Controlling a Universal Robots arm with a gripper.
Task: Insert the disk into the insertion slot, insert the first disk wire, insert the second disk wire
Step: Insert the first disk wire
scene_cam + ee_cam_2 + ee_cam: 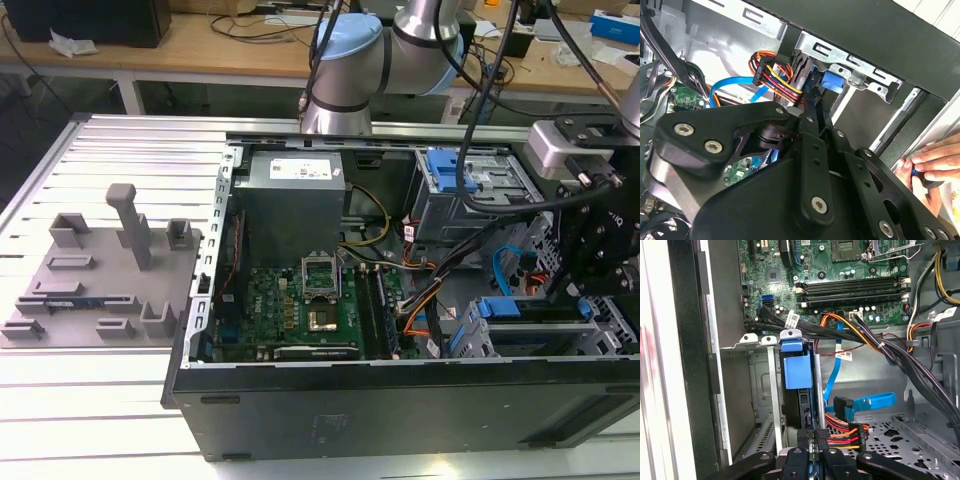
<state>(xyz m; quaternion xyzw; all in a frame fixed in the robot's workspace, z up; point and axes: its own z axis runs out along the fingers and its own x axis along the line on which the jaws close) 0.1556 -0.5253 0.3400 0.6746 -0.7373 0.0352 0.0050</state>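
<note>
Black fingers (807,135) pinched the red, orange and yellow wire bundle (840,436) beside the blue-framed hard disk (797,367), which sat in the grey perforated sheet-metal slot (772,390). The second wrist view showed a person's hand (932,162) nearby.

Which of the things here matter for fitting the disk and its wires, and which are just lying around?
For the job: gripper; disk, in the insertion slot; coloured power wire at the gripper; blue data wire.
Lying about: grey fixture plate; motherboard; power supply; a person's hand.
</note>
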